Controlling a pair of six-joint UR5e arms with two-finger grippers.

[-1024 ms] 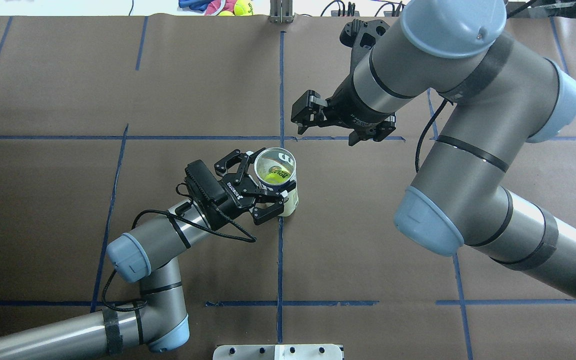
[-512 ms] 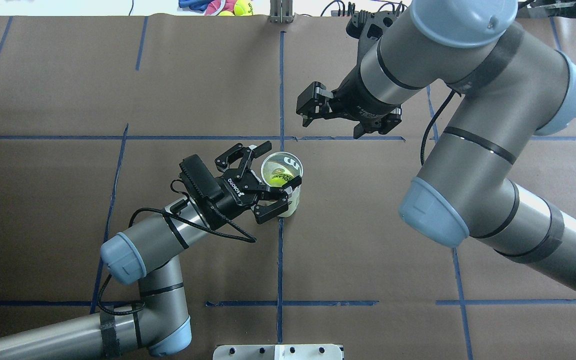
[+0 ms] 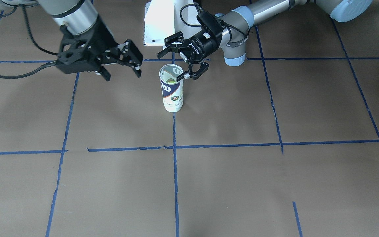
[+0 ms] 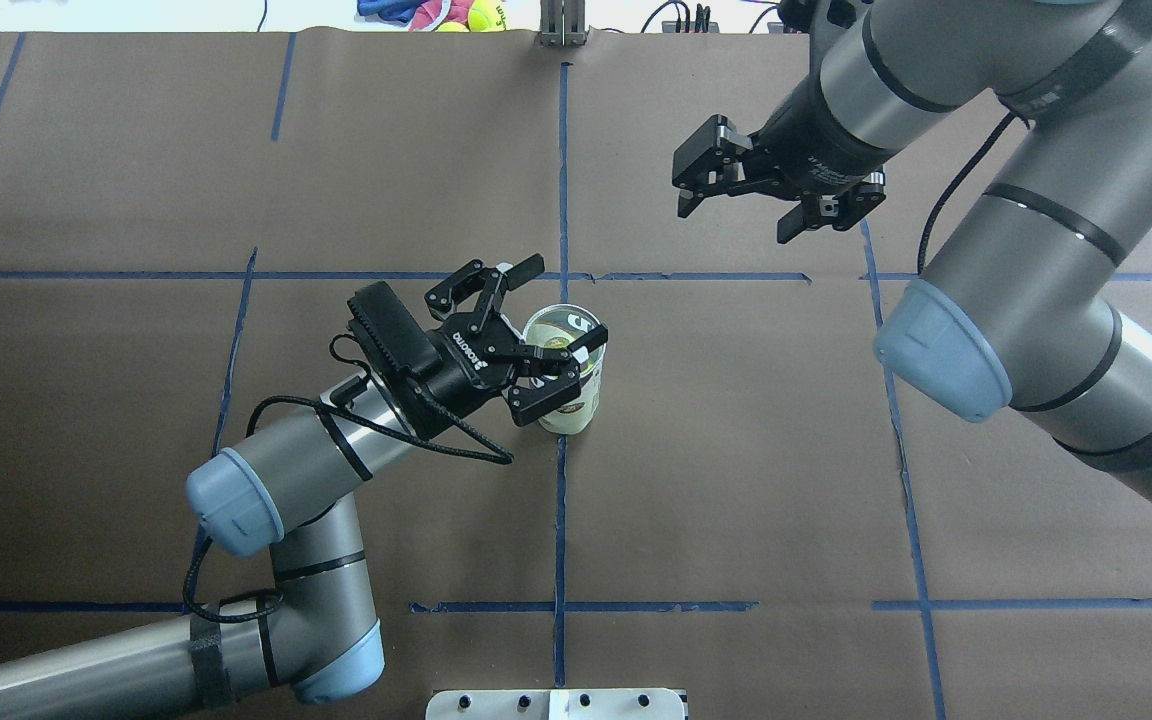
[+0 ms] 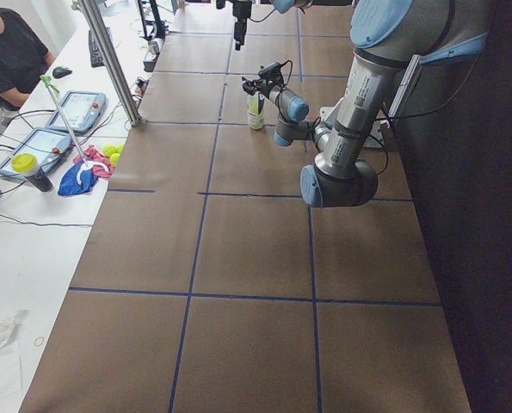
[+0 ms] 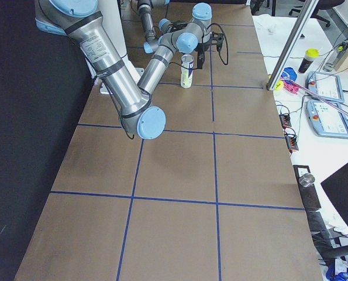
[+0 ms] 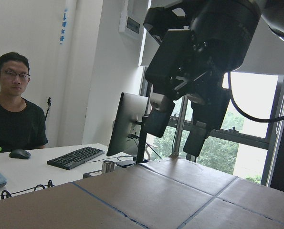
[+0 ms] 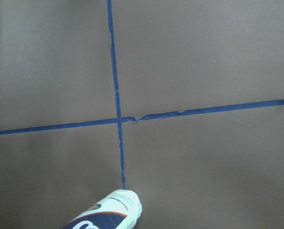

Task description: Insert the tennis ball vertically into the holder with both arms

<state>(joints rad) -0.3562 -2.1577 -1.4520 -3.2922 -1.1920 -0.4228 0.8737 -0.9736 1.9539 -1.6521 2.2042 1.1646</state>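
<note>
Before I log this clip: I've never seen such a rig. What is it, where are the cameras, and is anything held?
Two jointed robot arms, the left arm and right arm, work over a table covered in brown paper with blue tape lines. One camera looks down from behind the robot, one faces it, two look along the table from its ends, one rides each wrist. A clear tennis-ball can, the holder, stands upright with the tennis ball inside. The left gripper is open at the can's rim; the right gripper is open, empty, off to one side. Nothing is held.
</note>
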